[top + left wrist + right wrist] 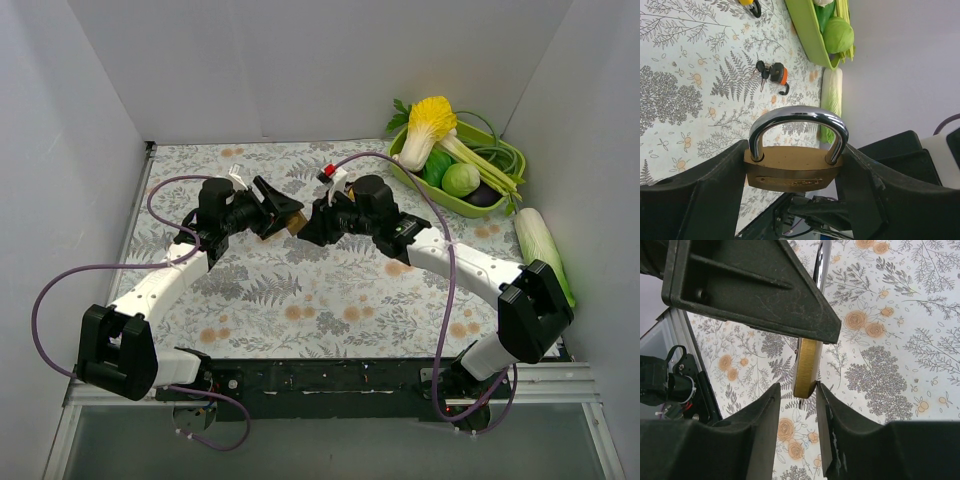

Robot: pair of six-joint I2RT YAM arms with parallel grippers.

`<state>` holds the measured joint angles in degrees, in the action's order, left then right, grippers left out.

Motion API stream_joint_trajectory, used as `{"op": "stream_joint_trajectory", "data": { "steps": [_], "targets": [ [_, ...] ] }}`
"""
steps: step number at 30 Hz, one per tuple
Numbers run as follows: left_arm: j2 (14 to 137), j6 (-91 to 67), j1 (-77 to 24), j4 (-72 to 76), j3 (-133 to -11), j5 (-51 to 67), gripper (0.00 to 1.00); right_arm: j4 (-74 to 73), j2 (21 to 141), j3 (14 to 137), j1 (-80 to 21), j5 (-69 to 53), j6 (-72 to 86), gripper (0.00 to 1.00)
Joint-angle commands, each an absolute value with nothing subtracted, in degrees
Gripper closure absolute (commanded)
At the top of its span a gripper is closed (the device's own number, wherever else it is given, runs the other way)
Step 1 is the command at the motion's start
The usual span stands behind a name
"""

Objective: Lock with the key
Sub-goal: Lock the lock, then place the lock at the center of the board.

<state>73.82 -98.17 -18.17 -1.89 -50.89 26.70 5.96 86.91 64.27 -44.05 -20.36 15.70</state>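
A brass padlock (792,172) with a steel shackle (797,117) is clamped by its sides in my left gripper (796,160), held above the table; both shackle legs sit in the body. In the top view it sits at mid table (291,224). My right gripper (799,390) is open, its fingers either side of the padlock's bottom edge (807,365), the right finger touching it. A thin dark sliver (800,402) pokes out under the padlock; I cannot tell if it is the key. A bunch of keys with a small orange lock (771,74) lies on the table.
A green tray (425,185) of toy vegetables stands at the back right, with a long cabbage (545,250) beside it by the right wall. A small red and white item (328,172) shows behind the right gripper. White walls close in three sides.
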Motion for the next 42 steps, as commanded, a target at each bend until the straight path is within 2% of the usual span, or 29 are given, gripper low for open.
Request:
{"op": "stream_joint_trajectory", "data": {
  "steps": [1, 4, 12, 14, 16, 23, 32, 37, 38, 42],
  "targets": [
    [72.60, -101.42, -18.11, 2.90, -52.12, 29.00, 1.00, 9.58, 87.18, 65.48, -44.65, -20.57, 14.33, 0.64],
    [72.69, -101.95, -17.84, 2.90, -52.21, 28.65, 1.00, 8.88, 87.63, 66.00, -44.91, -19.87, 13.89, 0.69],
    [72.86, -102.66, -17.31, 2.99, -51.94, 28.39, 1.00, 7.47, 87.89, 65.92, -45.79, -18.20, 13.18, 0.70],
    [72.86, -102.74, -17.31, 2.73, -52.03, 28.13, 1.00, 7.38, 88.24, 66.27, -45.70, -18.11, 13.18, 0.88],
    [72.77, -102.66, -17.23, 2.55, -52.21, 27.60, 1.00, 7.21, 88.59, 66.62, -45.70, -17.76, 13.10, 0.99],
    [73.56, -103.18, -15.82, 1.50, -52.73, 25.49, 1.00, 6.33, 88.68, 66.89, -45.88, -17.93, 14.06, 0.99],
    [76.82, -100.74, -8.97, 2.29, -56.07, 22.68, 1.00, 5.10, 87.54, 66.18, -46.58, -18.20, 15.47, 0.99],
    [79.09, -82.30, -5.63, -12.69, -62.39, 20.66, 1.00, 2.90, 86.66, 65.83, -45.80, -18.02, 14.94, 0.99],
    [79.80, -73.65, -5.10, -15.79, -63.88, 20.13, 1.00, 2.47, 86.57, 65.40, -45.53, -18.19, 14.68, 0.99],
    [83.67, -57.33, -1.51, -27.58, -68.02, 16.09, 1.00, 2.29, 85.78, 64.16, -44.21, -18.11, 14.06, 0.99]
  ]
}}
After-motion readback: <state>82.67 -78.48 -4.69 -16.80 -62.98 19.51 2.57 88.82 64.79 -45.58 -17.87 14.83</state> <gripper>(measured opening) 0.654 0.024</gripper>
